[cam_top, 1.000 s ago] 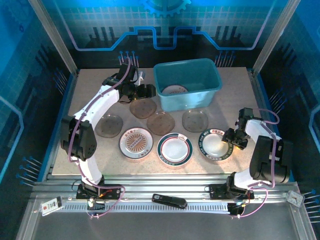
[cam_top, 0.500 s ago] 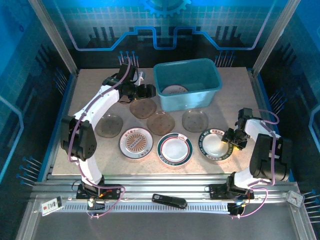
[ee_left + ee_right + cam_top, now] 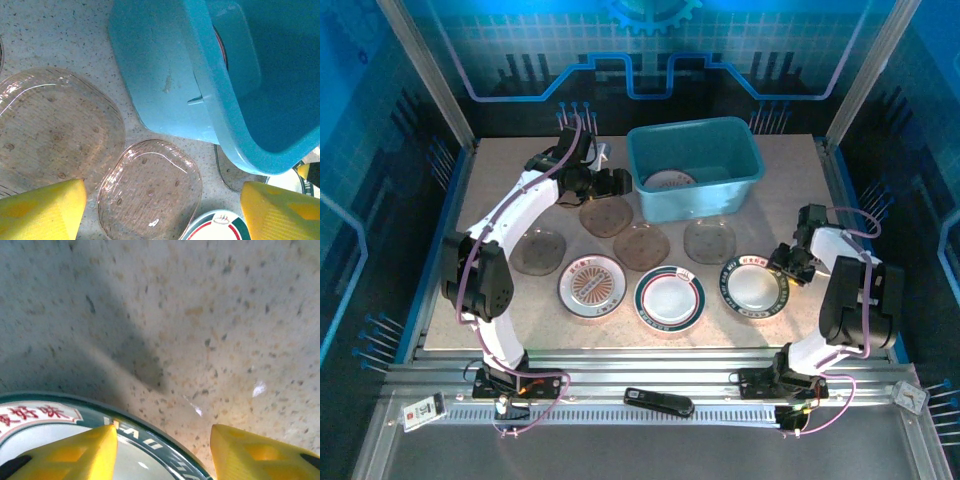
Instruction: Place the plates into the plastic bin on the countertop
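Observation:
The teal plastic bin (image 3: 695,165) stands at the back of the beige countertop (image 3: 500,190) with one round patterned plate (image 3: 670,181) inside. Smoky-brown plates (image 3: 607,215) (image 3: 641,246) (image 3: 710,240) (image 3: 538,251) and round plates (image 3: 592,284) (image 3: 670,297) (image 3: 754,285) lie in front of it. My left gripper (image 3: 616,182) hovers open beside the bin's left wall, above a smoky plate (image 3: 150,185), with the bin (image 3: 165,85) close ahead. My right gripper (image 3: 790,264) is low at the green-rimmed plate's right edge. Its jaws (image 3: 165,450) are open and straddle the rim (image 3: 150,437): one finger over the plate, one over bare countertop.
Metal frame posts and blue edging border the countertop on both sides. A black handheld device (image 3: 658,401) lies on the front rail between the arm bases. Bare countertop lies to the right of the bin (image 3: 790,190).
My right gripper has shifted slightly farther along the green-rimmed plate's right edge and its jaws have narrowed. The left arm has not moved.

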